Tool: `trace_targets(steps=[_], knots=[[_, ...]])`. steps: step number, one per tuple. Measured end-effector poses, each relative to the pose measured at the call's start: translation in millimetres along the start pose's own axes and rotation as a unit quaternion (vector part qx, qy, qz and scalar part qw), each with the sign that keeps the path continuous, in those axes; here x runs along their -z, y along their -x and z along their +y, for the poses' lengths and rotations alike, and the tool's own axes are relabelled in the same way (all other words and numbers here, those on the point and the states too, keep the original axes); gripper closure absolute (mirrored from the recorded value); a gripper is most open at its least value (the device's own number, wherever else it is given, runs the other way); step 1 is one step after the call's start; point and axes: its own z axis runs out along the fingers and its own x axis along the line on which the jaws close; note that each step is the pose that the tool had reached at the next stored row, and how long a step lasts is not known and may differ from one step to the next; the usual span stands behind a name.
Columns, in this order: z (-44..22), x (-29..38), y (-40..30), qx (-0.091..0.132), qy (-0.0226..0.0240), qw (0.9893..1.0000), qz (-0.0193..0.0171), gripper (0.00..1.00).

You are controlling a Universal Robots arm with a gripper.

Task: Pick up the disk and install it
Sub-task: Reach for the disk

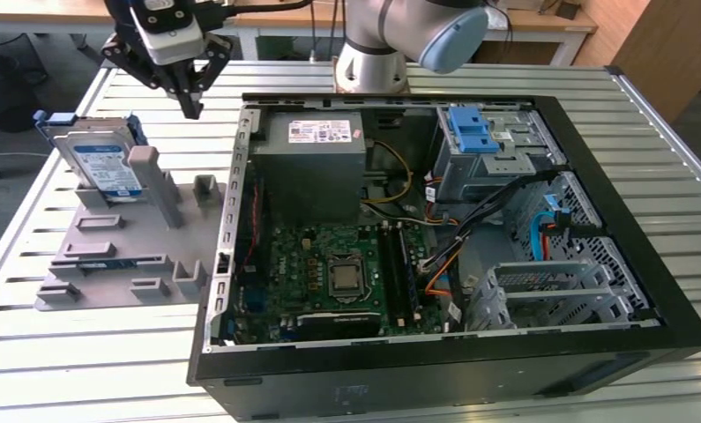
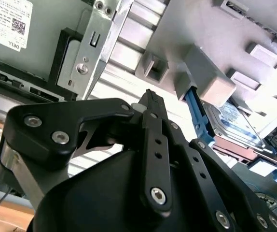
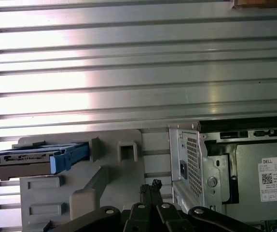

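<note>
The disk [image 1: 103, 166], a silver drive with a white-and-blue label in a blue frame, stands on edge in the grey holder [image 1: 127, 242] at the exterior view's left. It also appears as the disk [image 3: 27, 158] and the disk [image 2: 237, 123] in the two wrist views. My gripper [image 1: 191, 107] hangs above the table between the disk and the open computer case [image 1: 444, 352], a little beyond the disk. Its black fingers [image 2: 150, 104] are pressed together with nothing between them, and the gripper [image 3: 150, 186] is apart from the disk.
The case lies open on the slatted metal table [image 1: 79, 370]. Inside are a grey power supply [image 1: 311, 163], the motherboard [image 1: 339, 273], loose cables, and a metal drive bay with a blue latch [image 1: 480, 132]. The grey holder has several upright posts.
</note>
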Motion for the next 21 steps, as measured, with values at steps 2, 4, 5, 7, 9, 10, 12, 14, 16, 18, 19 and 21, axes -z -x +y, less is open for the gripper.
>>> trace_targets(steps=[2,4,5,7,9,10,12,14,16,18,19,21], knots=[[-0.3,0.9,-5.3,0.000,0.0055,1.0000,0.0012,0.89],[-0.8,1.2,-11.3,0.000,0.0145,0.9999,0.0025,0.89],[-1.1,1.4,-14.6,0.000,0.0192,0.9998,0.0031,0.89],[-1.5,1.7,-21.4,-0.001,0.0255,0.9997,0.0042,0.89],[-2.1,1.8,-29.4,-0.001,0.0287,0.9996,0.0052,0.89],[-2.3,2.0,-31.9,-0.001,0.0287,0.9996,0.0052,0.89],[-2.6,2.8,-35.7,-0.001,0.0286,0.9996,0.0052,0.89],[-2.5,5.9,-36.0,0.000,0.0281,0.9996,0.0053,0.89],[-2.2,10.0,-36.0,0.001,0.0265,0.9996,0.0052,0.89],[-2.0,13.6,-35.9,0.003,0.0253,0.9997,0.0053,0.89],[-2.1,13.8,-36.0,0.003,0.0253,0.9997,0.0052,0.89],[-2.1,13.8,-35.9,0.003,0.0243,0.9997,0.0051,0.89]])
